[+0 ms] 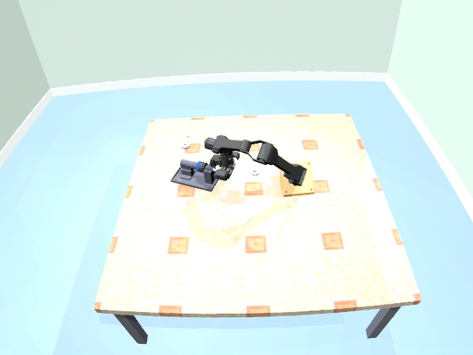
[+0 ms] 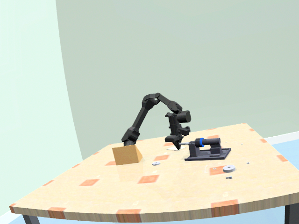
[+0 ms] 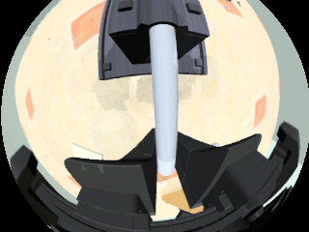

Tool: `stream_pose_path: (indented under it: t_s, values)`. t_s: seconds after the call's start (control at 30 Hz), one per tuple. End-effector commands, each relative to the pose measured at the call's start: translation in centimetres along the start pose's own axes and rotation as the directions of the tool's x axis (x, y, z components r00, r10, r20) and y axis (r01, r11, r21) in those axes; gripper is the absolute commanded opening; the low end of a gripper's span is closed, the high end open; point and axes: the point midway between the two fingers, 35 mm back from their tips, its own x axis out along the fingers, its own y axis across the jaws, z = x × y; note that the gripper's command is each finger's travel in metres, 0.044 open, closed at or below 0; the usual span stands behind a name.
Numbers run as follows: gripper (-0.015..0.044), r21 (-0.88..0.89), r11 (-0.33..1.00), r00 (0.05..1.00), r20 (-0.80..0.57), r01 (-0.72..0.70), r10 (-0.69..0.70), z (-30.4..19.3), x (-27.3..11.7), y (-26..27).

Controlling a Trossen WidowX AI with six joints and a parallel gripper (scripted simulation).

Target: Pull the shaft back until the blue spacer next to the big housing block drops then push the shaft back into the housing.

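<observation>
The blue spacer (image 1: 198, 166) (image 2: 201, 142) sits up on the shaft line against the big dark housing block (image 1: 187, 163) (image 2: 212, 141). Dark spacers (image 2: 197, 142) fill the stretch between it and the upright support (image 1: 208, 175) (image 2: 193, 150). The pale shaft (image 2: 184, 143) (image 3: 164, 87) sticks out of the support toward the arm. My gripper (image 2: 179, 144) (image 3: 160, 130) is shut on the shaft near its free end, one finger on each side. How deep the shaft reaches into the housing is hidden.
The fixture stands on a dark base plate (image 1: 194, 186) (image 2: 205, 158). Grey washers (image 1: 185, 145) (image 1: 254, 172) (image 2: 229, 168) (image 2: 155, 163) and a small bolt (image 2: 229, 177) lie on the table. A wooden block (image 1: 297, 189) (image 2: 125, 155) is at the arm's base. A flat white piece (image 3: 87, 151) lies near the gripper.
</observation>
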Motion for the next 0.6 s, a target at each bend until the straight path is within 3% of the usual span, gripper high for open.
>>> stream_pose_path:
  t_s: [0.0,0.57]
  values:
    - [0.0000,-0.004,1.000,1.000,0.000,0.001,-0.001,-0.11,-0.06,0.02]
    - [0.0000,-0.004,1.000,1.000,0.000,0.001,-0.001,-0.26,-0.06,0.02]
